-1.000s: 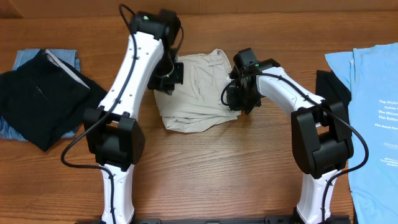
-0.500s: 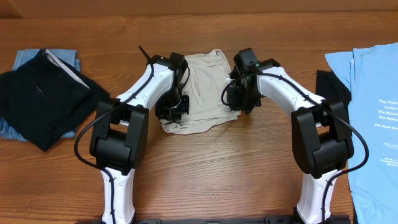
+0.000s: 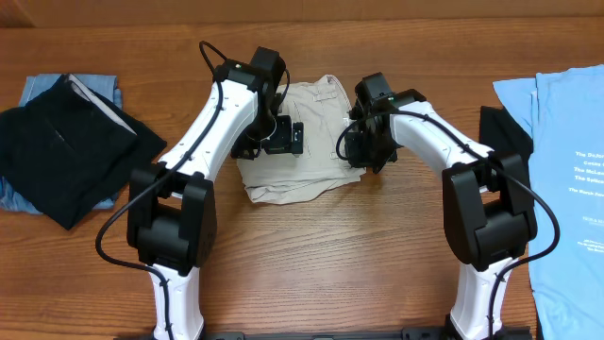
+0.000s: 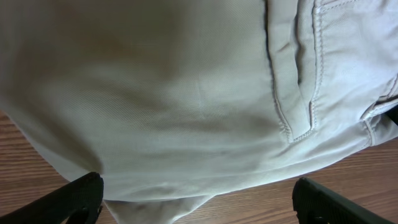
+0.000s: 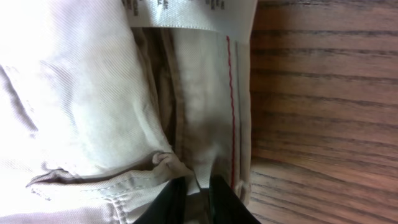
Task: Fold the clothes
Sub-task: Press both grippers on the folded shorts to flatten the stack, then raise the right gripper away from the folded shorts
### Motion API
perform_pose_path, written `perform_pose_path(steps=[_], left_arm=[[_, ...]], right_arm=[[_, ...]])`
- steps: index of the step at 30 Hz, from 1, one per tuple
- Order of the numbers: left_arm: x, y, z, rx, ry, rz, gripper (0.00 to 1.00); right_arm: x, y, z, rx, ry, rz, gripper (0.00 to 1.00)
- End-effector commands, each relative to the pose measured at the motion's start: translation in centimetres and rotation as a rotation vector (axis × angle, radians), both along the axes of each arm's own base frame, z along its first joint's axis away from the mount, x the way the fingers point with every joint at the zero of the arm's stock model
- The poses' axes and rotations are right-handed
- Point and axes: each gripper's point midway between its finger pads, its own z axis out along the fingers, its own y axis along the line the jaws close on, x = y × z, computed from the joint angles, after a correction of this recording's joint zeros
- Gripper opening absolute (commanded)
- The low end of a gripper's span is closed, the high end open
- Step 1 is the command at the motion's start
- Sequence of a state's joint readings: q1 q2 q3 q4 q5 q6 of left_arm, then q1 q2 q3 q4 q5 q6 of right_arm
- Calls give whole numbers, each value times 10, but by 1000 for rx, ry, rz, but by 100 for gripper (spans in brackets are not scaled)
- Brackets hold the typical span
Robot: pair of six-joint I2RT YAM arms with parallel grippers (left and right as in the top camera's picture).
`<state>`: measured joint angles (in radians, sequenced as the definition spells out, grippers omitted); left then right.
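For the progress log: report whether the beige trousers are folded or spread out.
Folded, loosely: the beige trousers lie in a compact, rumpled bundle, with layers overlapping at the near edge.

The trousers [image 3: 316, 165] in the middle are pale beige, with a white label [image 5: 186, 12] and one thin red stitch line [image 5: 229, 106]. The table [image 3: 311, 264] is brown with wood grain. At nine o'clock a black garment [image 3: 66, 161] covers blue cloth [image 3: 42, 90]. At three o'clock the T-shirt [image 3: 566, 123] is light blue with white letters.
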<state>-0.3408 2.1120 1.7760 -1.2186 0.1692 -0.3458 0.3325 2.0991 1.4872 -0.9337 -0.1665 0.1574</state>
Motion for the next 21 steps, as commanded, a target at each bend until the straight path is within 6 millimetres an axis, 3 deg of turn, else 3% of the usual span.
perform_pose_path(steps=[1, 16, 18, 21], left_arm=[[5, -4, 12, -16, -34, 1, 100], [5, -4, 12, -16, -34, 1, 100], [5, -5, 12, -16, -34, 1, 100], [5, -4, 12, -16, -34, 1, 100]], right_arm=[[-12, -39, -31, -146, 61, -39, 20], [-13, -39, -31, -147, 65, -39, 21], [-14, -38, -31, -140, 67, -38, 25], [-10, -29, -19, -93, 73, -34, 25]])
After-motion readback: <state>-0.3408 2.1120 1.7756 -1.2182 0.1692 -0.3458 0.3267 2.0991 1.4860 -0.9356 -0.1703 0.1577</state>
